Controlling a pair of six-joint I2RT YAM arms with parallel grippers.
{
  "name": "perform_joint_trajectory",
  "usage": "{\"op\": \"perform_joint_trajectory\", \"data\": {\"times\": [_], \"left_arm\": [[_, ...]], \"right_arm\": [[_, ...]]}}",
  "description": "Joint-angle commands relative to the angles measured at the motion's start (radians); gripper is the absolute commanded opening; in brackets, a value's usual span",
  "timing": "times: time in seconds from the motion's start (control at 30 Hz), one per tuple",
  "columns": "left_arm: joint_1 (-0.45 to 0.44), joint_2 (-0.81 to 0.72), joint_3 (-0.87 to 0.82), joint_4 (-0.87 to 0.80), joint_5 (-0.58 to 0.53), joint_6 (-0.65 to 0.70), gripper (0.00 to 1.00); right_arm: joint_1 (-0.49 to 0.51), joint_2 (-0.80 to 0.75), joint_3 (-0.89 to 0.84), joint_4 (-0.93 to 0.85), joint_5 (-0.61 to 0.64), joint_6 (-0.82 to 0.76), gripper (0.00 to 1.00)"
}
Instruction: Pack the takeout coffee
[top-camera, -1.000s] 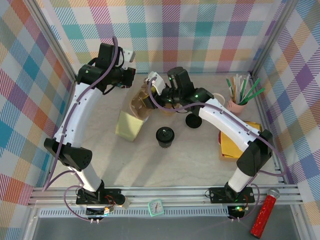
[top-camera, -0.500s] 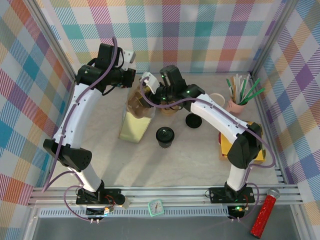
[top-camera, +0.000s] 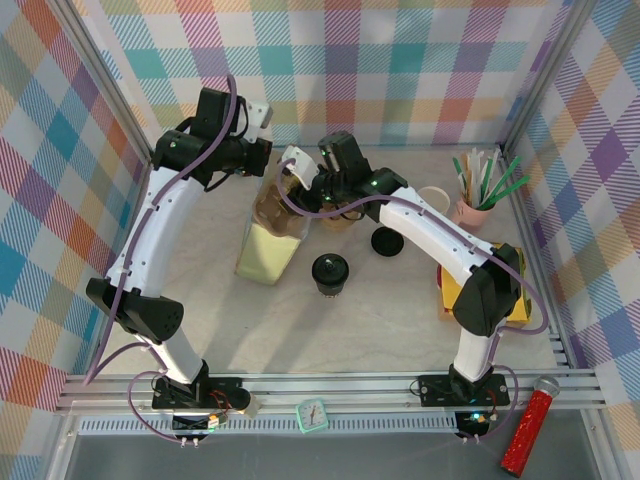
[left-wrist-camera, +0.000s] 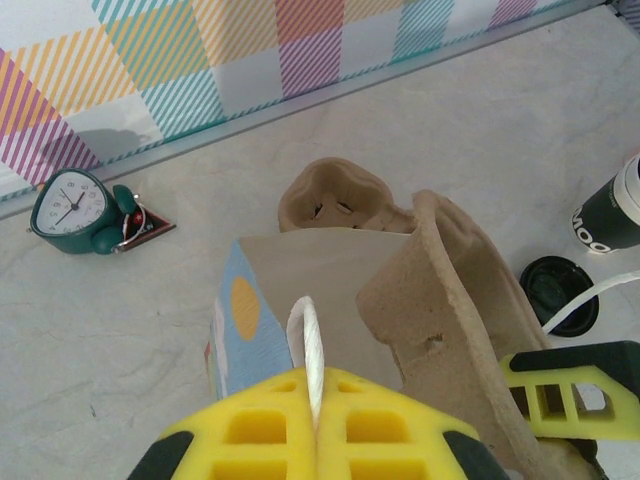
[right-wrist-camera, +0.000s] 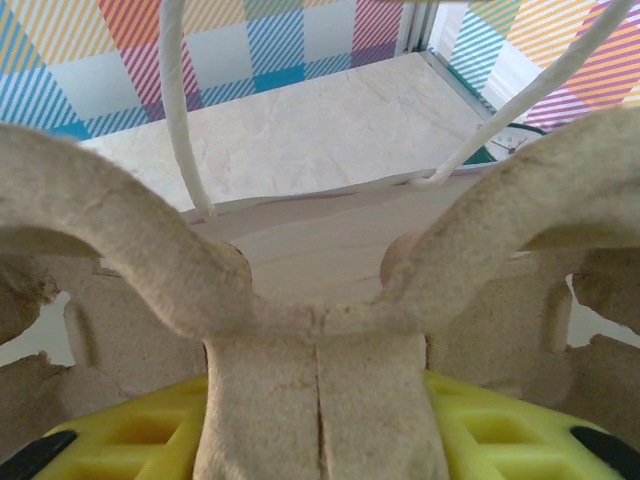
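The takeout coffee (top-camera: 330, 272), a small cup under a black lid, stands alone on the table right of the paper bag (top-camera: 268, 245). My left gripper (top-camera: 257, 160) (left-wrist-camera: 315, 405) is shut on the bag's white rope handle (left-wrist-camera: 303, 335) and holds the bag's mouth up. The bag's side is blue with an orange dot (left-wrist-camera: 240, 310). My right gripper (top-camera: 300, 180) (right-wrist-camera: 318, 405) is part open around the centre handle of a brown pulp cup carrier (top-camera: 283, 203) (left-wrist-camera: 450, 290) (right-wrist-camera: 318, 360). The carrier hangs at the bag's mouth, partly inside it.
A loose black lid (top-camera: 388, 241) (left-wrist-camera: 553, 290) lies right of the carrier. A dark printed cup (left-wrist-camera: 612, 208) stands at the frame's right edge. A pink cup of sticks (top-camera: 474, 208) stands back right, yellow packets (top-camera: 462, 292) on the right. A teal clock (left-wrist-camera: 72, 205) sits by the rail.
My right gripper has lowered the pulp carrier a little at the bag's mouth. The bag has turned a little under the left gripper. The coffee has not moved.
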Motion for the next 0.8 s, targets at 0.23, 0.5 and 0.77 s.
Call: {"op": "perform_joint_trajectory", "data": {"times": [0.23,0.5,0.77], "left_arm": [[-0.009,-0.050,-0.022,-0.017,0.024,0.027,0.00],[-0.016,-0.051,-0.020,-0.019,0.023,0.027,0.00],[-0.021,-0.050,-0.012,-0.014,0.016,0.018,0.00]], "right_arm": [[-0.021,-0.056,0.012,0.025,0.052,-0.062,0.46],[-0.030,-0.035,0.022,0.024,0.063,-0.079,0.46],[-0.020,-0.008,0.019,-0.004,0.015,-0.079,0.46]]}}
